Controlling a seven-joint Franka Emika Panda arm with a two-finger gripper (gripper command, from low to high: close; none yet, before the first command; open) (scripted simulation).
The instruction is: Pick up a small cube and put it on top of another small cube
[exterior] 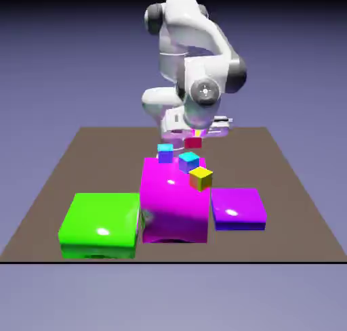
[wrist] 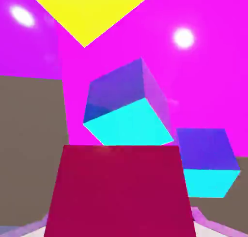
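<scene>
The gripper [exterior: 194, 138] is pinching the small crimson cube [wrist: 120, 192], its fingertips closed on the two sides. From where I stand, the cube hangs just below the gripper, near the far end of the big glossy magenta block [exterior: 175, 208]. Looking along the gripper, the crimson cube fills the lower middle and largely hides the fingers.

Near it are two small cubes with cyan tops and blue sides. In the exterior view, one [exterior: 189, 162] sits just below the crimson cube, and the other [exterior: 165, 153] is off to the exterior view's left. The small yellow cube [exterior: 200, 179] shows closer to me, by the magenta block's edge on the exterior view's right. These three small cubes rest on the magenta block.

Farther out, a wide green block [exterior: 100, 225] lies beside the magenta one on the exterior view's left, and a lower violet block [exterior: 237, 209] lies beside it on the exterior view's right. All three big blocks are on the brown tabletop [exterior: 284, 235], and the white arm [exterior: 207, 72] bends above its far side.
</scene>
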